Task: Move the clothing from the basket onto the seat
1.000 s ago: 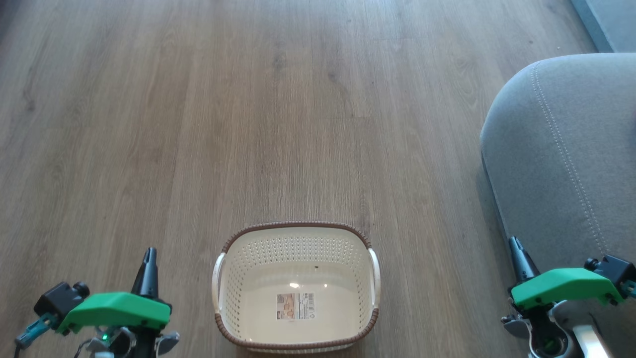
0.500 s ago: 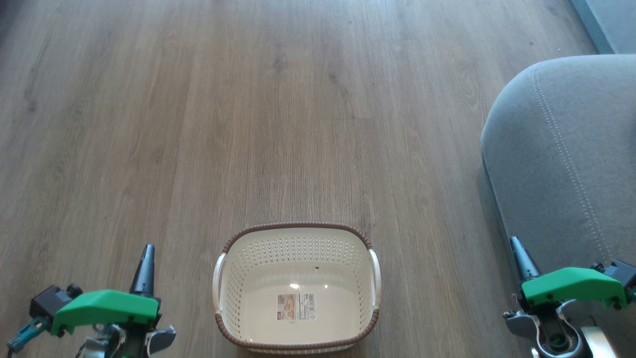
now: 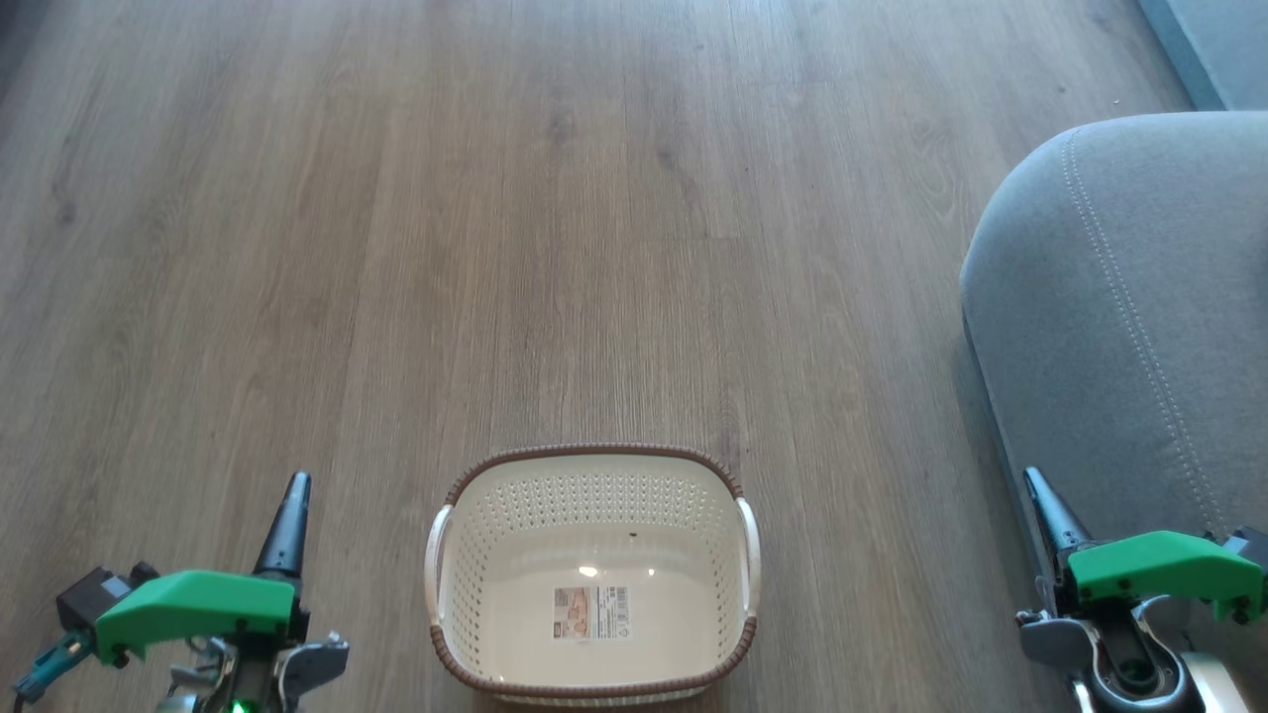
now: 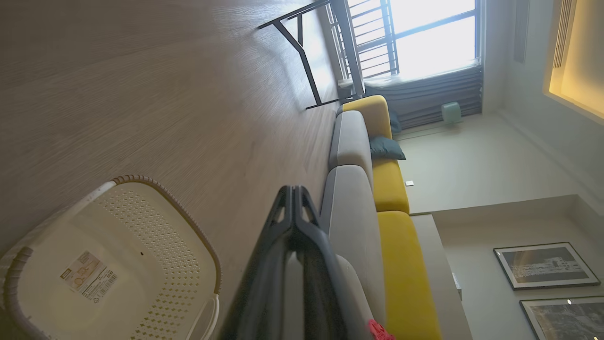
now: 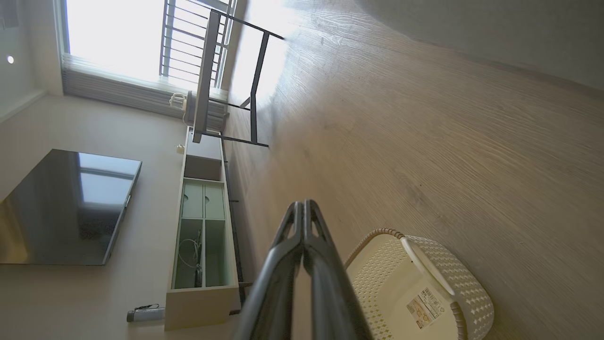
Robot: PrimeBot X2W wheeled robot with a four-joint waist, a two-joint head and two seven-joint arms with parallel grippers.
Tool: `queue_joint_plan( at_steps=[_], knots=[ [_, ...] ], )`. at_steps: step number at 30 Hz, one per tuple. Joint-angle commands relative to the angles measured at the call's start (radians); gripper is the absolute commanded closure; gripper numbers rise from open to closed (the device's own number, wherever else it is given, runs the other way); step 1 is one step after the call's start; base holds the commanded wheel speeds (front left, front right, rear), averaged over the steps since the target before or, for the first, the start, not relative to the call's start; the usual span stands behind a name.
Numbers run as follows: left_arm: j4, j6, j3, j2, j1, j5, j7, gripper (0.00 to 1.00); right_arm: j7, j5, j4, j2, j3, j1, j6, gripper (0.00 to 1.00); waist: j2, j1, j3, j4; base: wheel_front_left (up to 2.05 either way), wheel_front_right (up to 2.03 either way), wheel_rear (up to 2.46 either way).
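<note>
Head view: the basket [image 3: 594,448] sits at the bottom centre of the frame on the wooden floor [image 3: 495,248], its long axis running left to right, a handle at each end. I see only a sticker [image 3: 590,610] on its bottom, no fabric. My left gripper [image 3: 296,482] is at the lower left, fingers pressed together and holding nothing, and it is the nearer one to the basket. My right gripper [image 3: 1033,479] is at the lower right, likewise closed and empty, at the edge of the grey seat [image 3: 1139,297] that fills the right side.

Left wrist view: the closed fingers rise from the bottom centre. The basket is at the lower left, the seat just to their right. A scrap of red at the bottom edge, right of the fingers, I take for the clothing [image 4: 380,331] lying on the seat.

Right wrist view: the fingers are shut, with the basket at the lower right, empty. I judge there is something left to lift.
</note>
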Motion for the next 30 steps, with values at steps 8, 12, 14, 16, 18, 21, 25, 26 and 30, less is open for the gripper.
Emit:
queue_joint_plan(
  at_steps=[8,12,14,16,18,21,25,26,30],
  knots=[
    [-0.041,-0.016,0.044,0.005,-0.066,-0.105,0.028,1.0,0.03,0.095,-0.045,0.005,-0.008,-0.044,0.006,1.0,-0.0001,0.0,-0.002,0.001,0.0,0.0,0.0],
    [-0.043,-0.02,0.049,0.005,-0.07,-0.151,0.04,1.0,0.042,0.135,-0.049,0.007,-0.017,-0.045,0.006,1.0,-0.0001,0.0,-0.002,0.002,0.0,0.0,0.0],
    [-0.043,-0.022,0.051,0.005,-0.072,-0.174,0.046,1.0,0.048,0.156,-0.05,0.009,-0.022,-0.045,0.006,1.0,-0.0001,0.0,-0.003,0.002,0.0,0.0,0.0],
    [-0.044,-0.024,0.053,0.005,-0.073,-0.197,0.052,1.0,0.054,0.176,-0.052,0.01,-0.026,-0.045,0.006,1.0,-0.0001,0.0,-0.003,0.003,0.0,0.0,0.0],
    [-0.045,-0.026,0.055,0.006,-0.075,-0.22,0.058,1.0,0.06,0.196,-0.054,0.012,-0.031,-0.045,0.006,1.0,-0.0001,0.0,-0.003,0.003,0.0,0.0,0.0],
    [-0.047,-0.029,0.059,0.006,-0.078,-0.255,0.066,1.0,0.069,0.227,-0.056,0.014,-0.038,-0.045,0.007,1.0,-0.0001,0.0,-0.004,0.004,0.0,0.0,0.0],
    [-0.048,-0.033,0.064,0.006,-0.082,-0.301,0.078,1.0,0.081,0.267,-0.059,0.016,-0.047,-0.045,0.007,1.0,-0.0001,0.0,-0.005,0.004,0.0,0.0,0.0],
    [-0.049,-0.034,0.065,0.006,-0.083,-0.314,0.082,1.0,0.084,0.279,-0.06,0.017,-0.05,-0.045,0.007,1.0,-0.0001,0.0,-0.005,0.004,0.0,0.0,0.0],
    [-0.049,-0.034,0.065,0.006,-0.083,-0.314,0.082,1.0,0.085,0.278,-0.06,0.017,-0.05,-0.045,0.007,1.0,-0.0001,0.0,-0.005,0.004,0.0,0.0,0.0]
  ],
)
